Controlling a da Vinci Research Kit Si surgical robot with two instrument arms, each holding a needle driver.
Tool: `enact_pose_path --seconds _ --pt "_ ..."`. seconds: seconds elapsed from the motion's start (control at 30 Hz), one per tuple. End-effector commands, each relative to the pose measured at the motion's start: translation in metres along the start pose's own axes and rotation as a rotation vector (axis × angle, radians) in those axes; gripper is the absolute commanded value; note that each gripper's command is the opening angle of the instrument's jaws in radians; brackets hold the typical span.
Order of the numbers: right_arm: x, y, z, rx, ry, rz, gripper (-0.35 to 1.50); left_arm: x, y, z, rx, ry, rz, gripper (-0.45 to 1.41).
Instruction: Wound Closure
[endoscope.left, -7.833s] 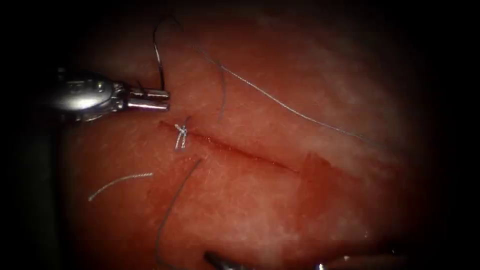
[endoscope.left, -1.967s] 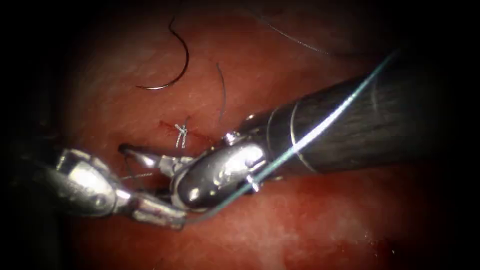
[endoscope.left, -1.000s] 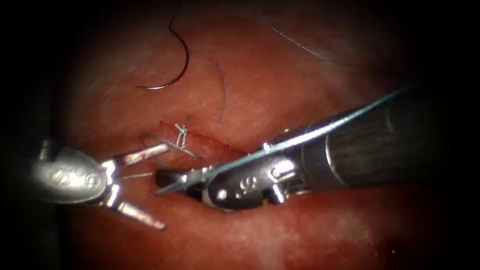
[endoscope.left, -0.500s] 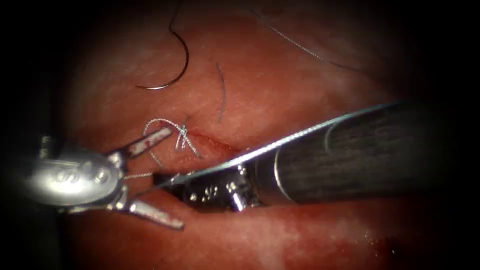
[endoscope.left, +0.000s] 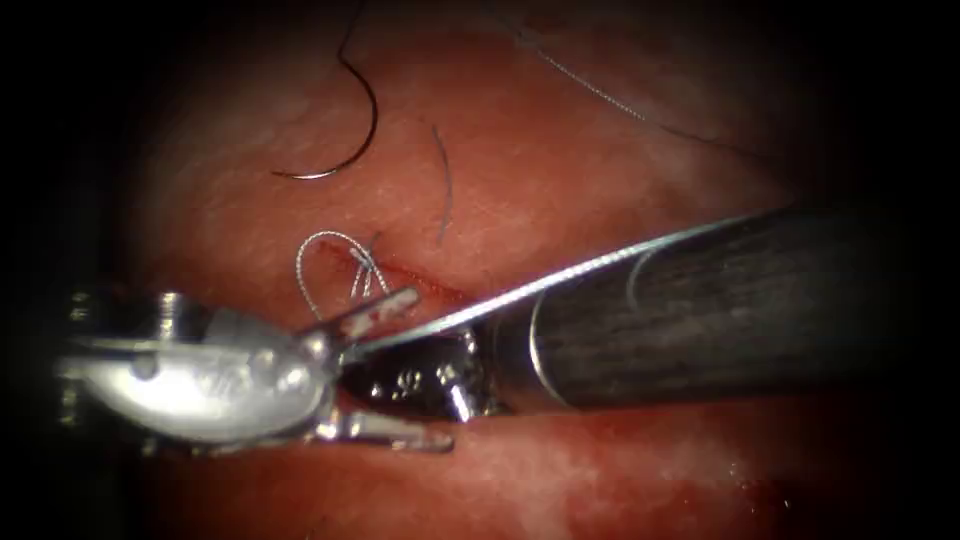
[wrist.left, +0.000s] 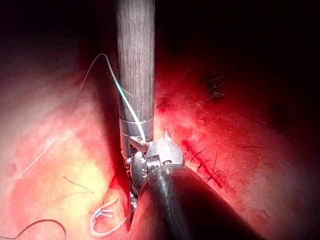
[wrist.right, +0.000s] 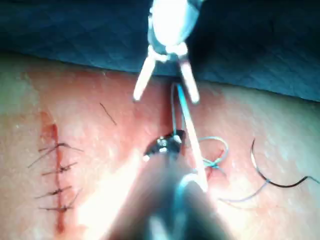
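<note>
The curved needle (endoscope.left: 352, 130) lies loose on the tissue (endoscope.left: 560, 170), above the cut's left end, held by neither tool and not in the tissue; it is also seen in the right wrist view (wrist.right: 276, 176). A knot (endoscope.left: 365, 270) with a small loop of thread sits at the cut's left end. My right tool (endoscope.left: 350, 357) is shut on the thread (endoscope.left: 600, 262), which runs back along its shaft. My left tool (endoscope.left: 430, 368) stands open, its jaws above and below the right tool's tip, nothing gripped. The right wrist view shows those spread jaws (wrist.right: 166, 90).
A cut end of thread (endoscope.left: 445, 185) lies above the knot, and a long strand (endoscope.left: 600, 95) crosses the upper right. The right shaft (endoscope.left: 720, 300) covers most of the cut. Another stitched row (wrist.right: 56, 175) runs on the tissue. Red fluid wets the cut's edges.
My left tool has slid right until its jaws straddle the right tool's tip, and they stand narrower. The thread loop by the knot has drawn a little smaller. The needle has not moved.
</note>
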Motion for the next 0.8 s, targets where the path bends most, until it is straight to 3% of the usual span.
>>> enact_pose_path --seconds 0.03,0.1,0.37,0.8 --pt "0.0002 -0.0013 0.0005 0.005 0.002 0.002 -0.35 -0.0007 0.0008 0.0005 0.004 -0.015 -0.001 0.32" --pt "0.0003 -0.0013 0.0005 0.005 0.002 0.002 -0.35 -0.0009 0.0005 0.0007 0.026 -0.037 0.000 0.20" --pt "0.0007 -0.0015 0.0002 0.006 0.003 0.003 -0.35 -0.0014 -0.0001 0.0013 0.048 -0.086 0.010 0.12" --pt "0.0002 -0.0010 0.0004 0.006 -0.003 0.006 -0.35 -0.0007 0.0010 0.0000 0.054 -0.094 0.004 0.29"
